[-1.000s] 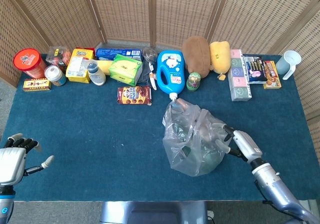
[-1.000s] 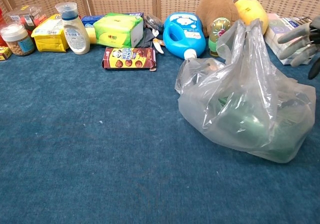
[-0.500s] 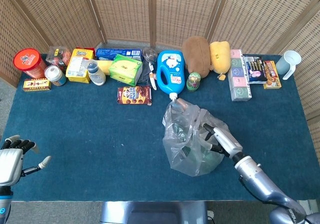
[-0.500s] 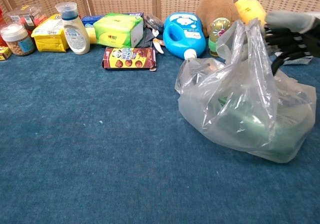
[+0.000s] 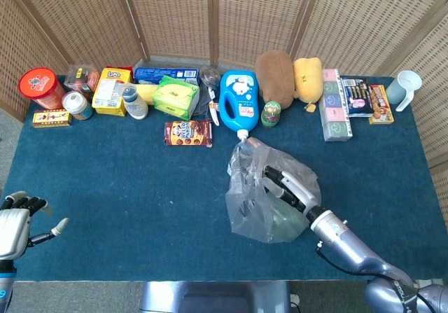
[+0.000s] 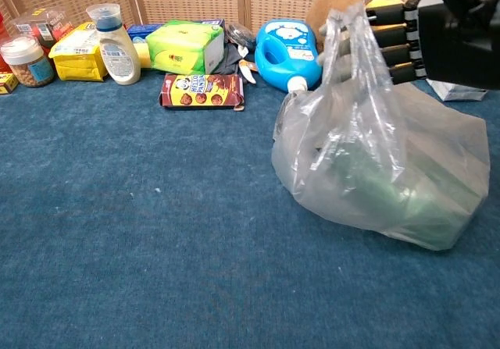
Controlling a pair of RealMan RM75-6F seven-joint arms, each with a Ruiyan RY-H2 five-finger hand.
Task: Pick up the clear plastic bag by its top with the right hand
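A clear plastic bag (image 6: 375,169) holding something green sits on the blue tabletop (image 5: 126,180), in front of a blue detergent bottle (image 5: 238,103). The right hand (image 6: 437,33) reaches its extended fingers (image 6: 387,40) against the bag's upright top; whether they grasp it cannot be told. The left hand (image 5: 15,222) rests apart, fingers spread, holding nothing.

right hand (image 6: 437,40) at clear plastic bag (image 6: 375,162) top

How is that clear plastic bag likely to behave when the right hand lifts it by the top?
The clear plastic bag looks thin and crumpled, so it will probably stretch upward and sag rather than hold shape. The greenish contents low inside would likely swing or shift. The right hand sits at its gathered top; slick film could slip.
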